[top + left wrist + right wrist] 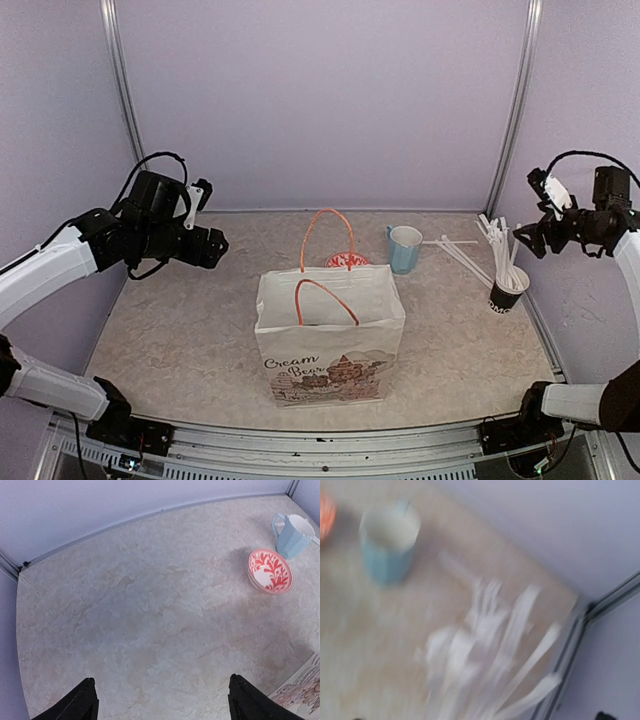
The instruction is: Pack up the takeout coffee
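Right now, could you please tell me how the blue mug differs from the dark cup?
The blue mug has a handle; the dark cup has none. The dark cup is stuffed with white straws; the blue mug shows none. Both stand upright on the table.

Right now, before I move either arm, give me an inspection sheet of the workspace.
Surface: pale marbled table, flat.
Job's things: coffee cups, nothing seen. The bag stands upright and open mid-table, and its inside is hidden.
Clutter: mug and red bowl behind the bag; straw cup at right, with loose straws lying beside it.
Grippers: left claw open, empty, raised at left; right claw open, empty, raised near the straw cup.
Cables: a black cable loops over the left wrist and the right wrist, off the table.
Surroundings: lilac walls, metal corner posts.
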Controlling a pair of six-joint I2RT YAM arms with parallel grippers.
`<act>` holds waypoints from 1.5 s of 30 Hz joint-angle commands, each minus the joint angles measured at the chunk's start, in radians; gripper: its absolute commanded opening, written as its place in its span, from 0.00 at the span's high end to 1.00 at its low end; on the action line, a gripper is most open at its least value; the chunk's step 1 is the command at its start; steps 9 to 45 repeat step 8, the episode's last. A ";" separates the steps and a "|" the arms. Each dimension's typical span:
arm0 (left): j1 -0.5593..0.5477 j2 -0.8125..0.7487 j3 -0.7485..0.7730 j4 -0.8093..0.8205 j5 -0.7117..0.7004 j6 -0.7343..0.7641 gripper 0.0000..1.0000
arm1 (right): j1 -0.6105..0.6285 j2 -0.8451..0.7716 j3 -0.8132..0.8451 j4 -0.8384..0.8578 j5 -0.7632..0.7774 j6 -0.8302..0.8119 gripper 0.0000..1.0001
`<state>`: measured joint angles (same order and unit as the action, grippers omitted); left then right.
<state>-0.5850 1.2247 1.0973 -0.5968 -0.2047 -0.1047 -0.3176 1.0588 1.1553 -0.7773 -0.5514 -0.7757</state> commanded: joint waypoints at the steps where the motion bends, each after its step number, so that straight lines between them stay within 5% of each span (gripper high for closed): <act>1: 0.001 -0.063 0.069 0.094 -0.058 -0.016 0.12 | -0.016 -0.047 0.035 0.159 -0.076 0.309 0.00; 8: 0.004 -0.128 0.045 0.204 -0.094 -0.031 0.09 | -0.016 -0.079 0.038 0.335 -0.136 0.523 0.00; 45: 0.004 -0.128 0.045 0.204 -0.094 -0.031 0.09 | -0.016 -0.079 0.038 0.335 -0.136 0.523 0.00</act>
